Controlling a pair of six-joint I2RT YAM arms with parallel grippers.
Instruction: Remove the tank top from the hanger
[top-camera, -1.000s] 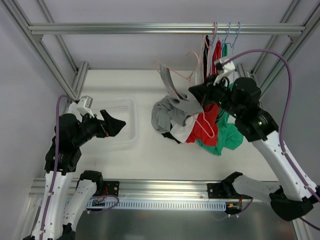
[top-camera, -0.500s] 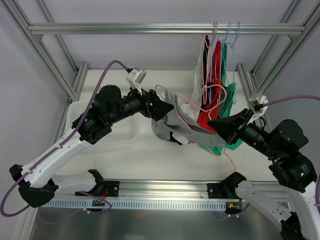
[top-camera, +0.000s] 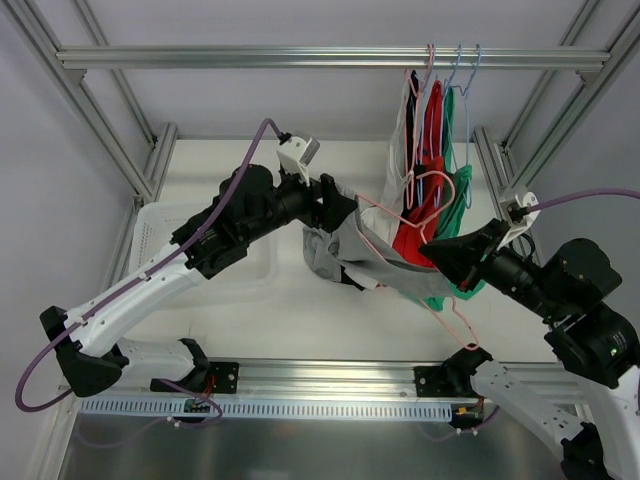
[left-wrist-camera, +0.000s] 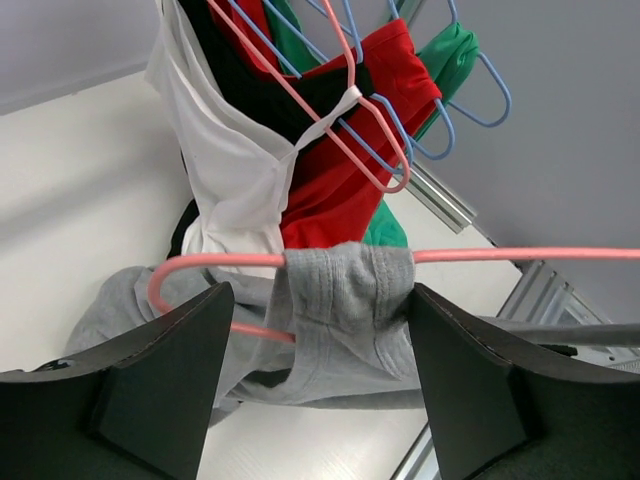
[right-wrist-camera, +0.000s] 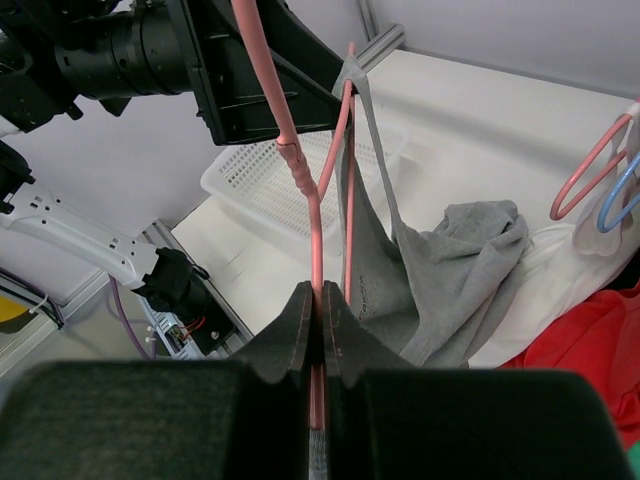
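Observation:
The pink wire hanger (top-camera: 460, 320) is held out level over the table, and my right gripper (top-camera: 428, 248) is shut on its wire near the hook end (right-wrist-camera: 318, 300). The light grey tank top (top-camera: 350, 250) hangs from the hanger by both straps and sags to the table (right-wrist-camera: 460, 260). In the left wrist view one strap (left-wrist-camera: 345, 300) is looped over the pink wire (left-wrist-camera: 520, 254). My left gripper (left-wrist-camera: 315, 340) is open, with one finger on each side of the strap. The right finger touches the fabric; the left finger (left-wrist-camera: 150, 380) stands apart from it.
White, red and green garments (top-camera: 430, 120) hang on blue and pink hangers from the top rail (top-camera: 250, 57), just behind the tank top. A white mesh basket (top-camera: 150, 235) sits on the table under my left arm. Frame posts stand at both sides.
My left arm swung from the basket to the hanger, and its jaws have narrowed round the strap. My right arm drew the hanger away from the rail towards the near right.

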